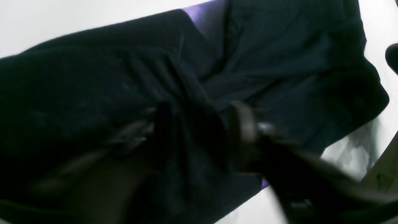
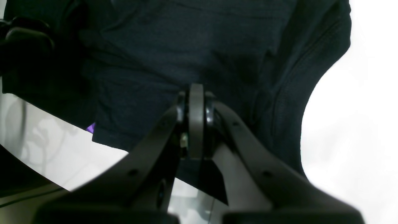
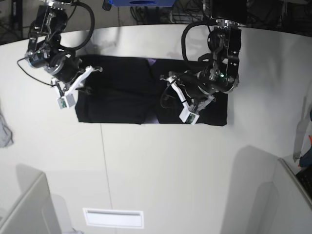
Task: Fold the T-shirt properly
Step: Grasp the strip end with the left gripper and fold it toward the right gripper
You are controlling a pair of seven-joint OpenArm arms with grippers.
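Base view shows the T-shirt [image 3: 122,92] lying on the white bench [image 3: 161,165] as a long flat black band, so I'd say the sides are already folded in and the crosswise fold is what's left. Going left to right: the right gripper [image 3: 95,69] sits at the band's left end with its jaws closed flat together on nothing above the cloth, while the left gripper [image 3: 171,84] near the middle has its jaws parted over a bunched fold. Cables and dark gear sit behind the bench, with grey panels at the front corners.
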